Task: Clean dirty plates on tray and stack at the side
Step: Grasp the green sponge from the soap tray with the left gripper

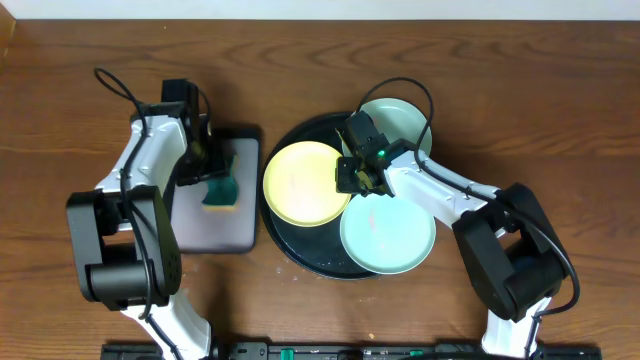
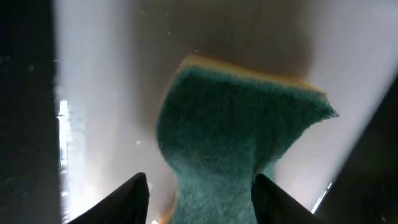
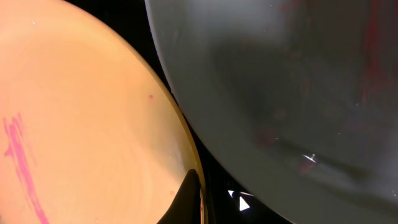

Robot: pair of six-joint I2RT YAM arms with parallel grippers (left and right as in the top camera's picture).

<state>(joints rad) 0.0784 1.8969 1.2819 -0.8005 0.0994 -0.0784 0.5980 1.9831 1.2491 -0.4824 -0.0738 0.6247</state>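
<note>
My left gripper [image 1: 212, 172] closing on sponge [image 1: 222, 190]. Yellow plate [image 1: 300, 183] lies rightward; my right gripper [image 1: 351, 180] nearer, at its rim, grasp undeterminable.

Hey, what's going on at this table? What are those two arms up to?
Two robot arms are working on dirty dishes. The left claw is closing on a green sponge over a grey tray. The right claw sits at the rim of the yellow plate, though I cannot tell whether it grips it. That plate lies with the front mint plate and the back mint plate on the round black tray. It shows a pink smear. Nothing is stacked aside yet.
</note>
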